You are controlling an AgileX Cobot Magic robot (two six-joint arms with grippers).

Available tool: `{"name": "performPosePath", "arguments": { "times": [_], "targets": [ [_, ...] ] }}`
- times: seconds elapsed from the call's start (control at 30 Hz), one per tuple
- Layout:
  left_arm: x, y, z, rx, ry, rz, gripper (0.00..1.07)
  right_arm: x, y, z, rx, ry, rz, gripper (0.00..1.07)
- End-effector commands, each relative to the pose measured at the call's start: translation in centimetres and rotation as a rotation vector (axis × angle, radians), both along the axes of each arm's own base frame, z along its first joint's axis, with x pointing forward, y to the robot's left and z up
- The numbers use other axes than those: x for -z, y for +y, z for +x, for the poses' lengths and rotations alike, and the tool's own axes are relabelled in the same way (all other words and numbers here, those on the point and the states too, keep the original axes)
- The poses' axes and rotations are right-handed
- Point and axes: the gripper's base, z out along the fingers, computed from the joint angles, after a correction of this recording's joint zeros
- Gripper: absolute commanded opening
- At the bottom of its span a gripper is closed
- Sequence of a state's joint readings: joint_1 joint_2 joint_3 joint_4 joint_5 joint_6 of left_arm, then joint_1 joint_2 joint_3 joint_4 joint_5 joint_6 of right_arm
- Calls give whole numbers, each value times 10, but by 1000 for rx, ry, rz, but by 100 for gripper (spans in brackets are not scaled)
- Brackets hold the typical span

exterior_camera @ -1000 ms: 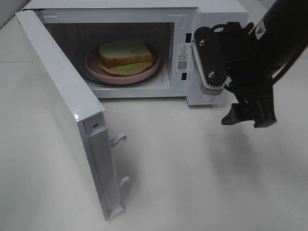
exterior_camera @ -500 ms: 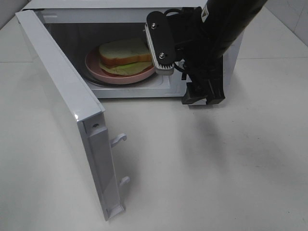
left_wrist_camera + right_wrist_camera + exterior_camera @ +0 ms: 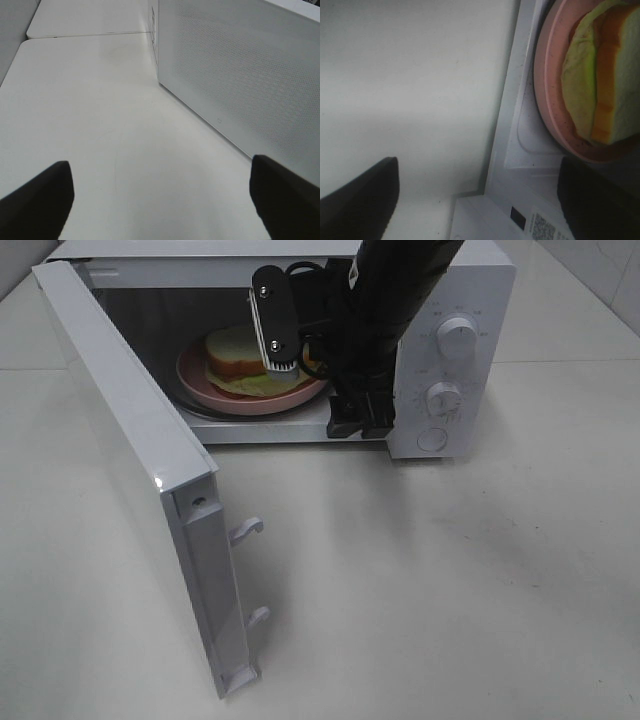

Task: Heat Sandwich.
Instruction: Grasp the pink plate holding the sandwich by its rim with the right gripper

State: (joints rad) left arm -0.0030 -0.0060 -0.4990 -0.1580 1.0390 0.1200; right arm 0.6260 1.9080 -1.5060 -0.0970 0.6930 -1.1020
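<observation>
The sandwich (image 3: 238,350), white bread with a tan crust and green filling, lies on a round pink plate (image 3: 200,380) inside the open microwave (image 3: 470,280). My right gripper (image 3: 320,395) hangs turned sideways at the mouth of the oven, just right of the sandwich and covering its right end. It is open. In the right wrist view the sandwich (image 3: 600,85) and plate (image 3: 547,100) lie ahead of the open gripper (image 3: 480,210), with nothing between the fingers. My left gripper (image 3: 160,200) is open over bare table and does not show in the high view.
The microwave door (image 3: 130,440) stands swung wide open toward the front left, latch hooks (image 3: 245,530) pointing right. Its dotted white outer face (image 3: 240,75) runs beside my left gripper. Two knobs (image 3: 457,337) sit on the control panel at the right. The white table (image 3: 450,590) surrounds it.
My right gripper has swept left, from in front of the control panel to the oven's opening beside the sandwich. Sandwich, plate and door have stayed put.
</observation>
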Motion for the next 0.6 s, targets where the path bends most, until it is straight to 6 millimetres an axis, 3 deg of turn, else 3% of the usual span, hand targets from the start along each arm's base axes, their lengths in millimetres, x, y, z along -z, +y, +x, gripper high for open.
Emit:
{"name": "performPosePath", "arguments": {
  "times": [0.03, 0.33, 0.6],
  "targets": [
    [1, -1, -3, -1, -19, -11, 89, 6, 9, 8, 2, -21, 28, 83],
    [1, -1, -3, -1, -19, -11, 89, 27, 22, 26, -3, -34, 35, 93],
    [1, -1, -3, -1, -19, -11, 89, 46, 34, 43, -4, -56, 55, 92]
  ]
}}
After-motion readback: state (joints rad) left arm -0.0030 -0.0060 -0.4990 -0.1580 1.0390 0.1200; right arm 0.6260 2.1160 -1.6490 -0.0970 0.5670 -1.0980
